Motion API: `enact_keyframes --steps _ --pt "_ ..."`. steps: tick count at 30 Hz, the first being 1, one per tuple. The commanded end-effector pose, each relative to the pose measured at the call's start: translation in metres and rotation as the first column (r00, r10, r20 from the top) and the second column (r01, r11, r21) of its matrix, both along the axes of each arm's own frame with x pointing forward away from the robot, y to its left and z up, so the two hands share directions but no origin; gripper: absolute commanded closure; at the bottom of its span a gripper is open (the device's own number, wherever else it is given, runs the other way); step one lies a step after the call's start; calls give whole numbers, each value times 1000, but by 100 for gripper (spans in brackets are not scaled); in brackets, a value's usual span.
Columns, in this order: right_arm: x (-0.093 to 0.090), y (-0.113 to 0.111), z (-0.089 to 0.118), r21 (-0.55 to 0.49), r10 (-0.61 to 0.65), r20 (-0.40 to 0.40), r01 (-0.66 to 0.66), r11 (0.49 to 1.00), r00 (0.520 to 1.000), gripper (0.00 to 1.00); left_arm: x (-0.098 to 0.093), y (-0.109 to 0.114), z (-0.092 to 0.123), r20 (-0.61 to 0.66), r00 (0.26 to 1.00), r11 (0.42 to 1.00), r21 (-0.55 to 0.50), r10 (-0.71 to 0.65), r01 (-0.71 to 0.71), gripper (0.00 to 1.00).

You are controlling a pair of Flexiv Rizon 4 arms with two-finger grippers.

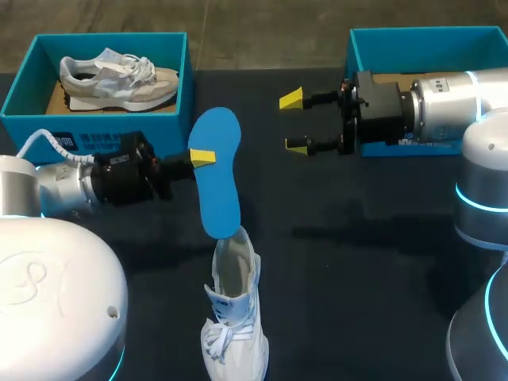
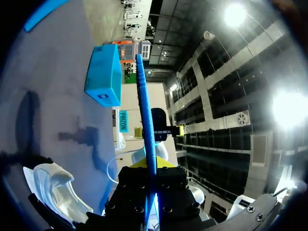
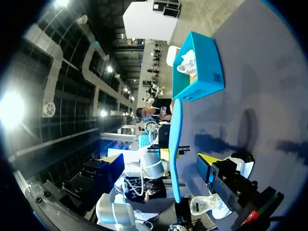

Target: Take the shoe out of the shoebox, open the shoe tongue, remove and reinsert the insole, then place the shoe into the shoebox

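**Operator:** Report arm pose.

**Unit:** My left arm lies level. My left gripper (image 1: pixel 202 157) is clamped on the blue insole (image 1: pixel 216 171) at mid-length, and the insole's lower end meets the heel opening of the white shoe (image 1: pixel 232 317). My right arm lies level beyond the white shoe. My right gripper (image 1: pixel 295 123) is spread wide, holding nothing.

**Operator:** View differences?

**Unit:** The head view shows the insole's flat face. Both wrist views show it edge-on only.
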State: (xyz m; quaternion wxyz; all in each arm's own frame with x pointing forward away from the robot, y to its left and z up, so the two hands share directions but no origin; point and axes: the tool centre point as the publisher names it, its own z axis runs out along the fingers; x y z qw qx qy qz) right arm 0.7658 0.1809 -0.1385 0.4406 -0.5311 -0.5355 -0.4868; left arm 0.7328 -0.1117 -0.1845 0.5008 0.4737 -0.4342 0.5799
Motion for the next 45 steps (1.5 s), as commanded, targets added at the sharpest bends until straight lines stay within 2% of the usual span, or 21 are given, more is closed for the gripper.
enact_keyframes --steps 1,6,7,9,11,12,14,17,19,21,22,28,35,36,37,40,43,45 --pt "-1 1 -1 0 -3 1 3 1000 1000 0 2 -5 0 2 1000 1000 18 13 -13 100" --pt "-1 1 -1 0 -3 1 3 1000 1000 0 2 -5 0 13 1000 1000 24 17 -17 100" --pt "1 0 1 -2 0 21 0 1000 1000 0 2 -5 0 13 1000 1000 24 17 -17 100" --pt "3 -5 6 -86 9 53 -4 996 999 0 2 -5 0 13 1000 1000 24 17 -17 100" --pt "4 -8 12 -126 27 72 -18 992 997 0 2 -5 0 13 1000 1000 24 17 -17 100" --pt "5 -10 18 -209 48 79 -30 977 996 0 2 -5 0 13 1000 1000 24 17 -17 100" --pt "7 -11 26 -278 75 103 -44 960 992 0 2 -5 0 13 1000 1000 24 17 -17 100" --pt "7 -10 40 -422 118 106 -63 904 987 0 2 -5 0 13 1000 1000 24 17 -17 100" --pt "6 -8 48 -537 144 85 -77 840 986 0 2 -5 0 13 1000 1000 24 17 -17 100" --pt "5 -4 55 -595 165 78 -86 799 983 0 2 -5 0 13 1000 1000 24 17 -17 100" --pt "5 0 59 -664 179 54 -98 741 982 0 2 -5 0 13 1000 1000 24 17 -17 100" --pt "2 17 74 -826 193 26 -88 557 981 0 2 -5 0 13 1000 1000 24 17 -17 100" --pt "-8 30 82 -924 183 32 -41 381 983 0 2 -5 0 13 1000 1000 24 17 -17 100" --pt "-10 32 83 -929 181 36 -34 368 983 0 2 -5 0 13 1000 1000 24 17 -17 100" --pt "-12 34 85 -945 173 36 -22 325 984 0 2 -5 0 13 1000 1000 24 17 -17 100" --pt "-15 39 87 -959 163 37 -11 285 986 0 2 -5 0 13 1000 1000 24 17 -17 100" --pt "-21 49 90 -981 141 30 1 196 990 0 2 -5 0 13 1000 1000 24 17 -17 100" --pt "-24 54 91 -986 139 33 9 167 990 0 2 -5 0 13 1000 1000 24 17 -17 100"
